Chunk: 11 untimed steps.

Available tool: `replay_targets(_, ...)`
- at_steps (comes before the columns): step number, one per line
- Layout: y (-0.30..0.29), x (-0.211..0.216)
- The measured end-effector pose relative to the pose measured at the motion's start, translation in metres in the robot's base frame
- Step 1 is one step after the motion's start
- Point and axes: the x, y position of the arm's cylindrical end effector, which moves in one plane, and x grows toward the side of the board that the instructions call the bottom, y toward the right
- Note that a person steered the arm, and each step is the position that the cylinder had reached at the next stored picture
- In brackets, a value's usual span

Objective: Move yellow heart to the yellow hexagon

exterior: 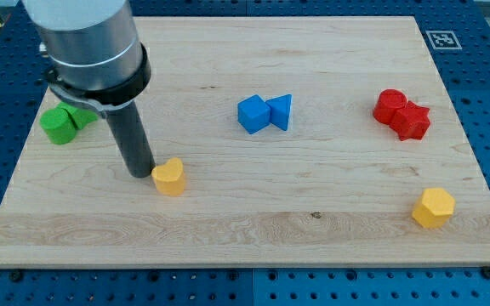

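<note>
- Yellow heart lies on the wooden board, lower left of centre.
- My tip holds nothing; it sits just beside the heart, on its left, apparently touching.
- Yellow hexagon rests well apart, near the view's bottom right.

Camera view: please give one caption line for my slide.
My tip touches the yellow heart, left of it; yellow hexagon far right.
</note>
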Motion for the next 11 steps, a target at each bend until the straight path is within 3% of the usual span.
replay_targets(2,0.011,0.022)
replay_targets(6,0.069,0.023)
replay_targets(9,0.053,0.011)
replay_targets(11,0.075,0.013)
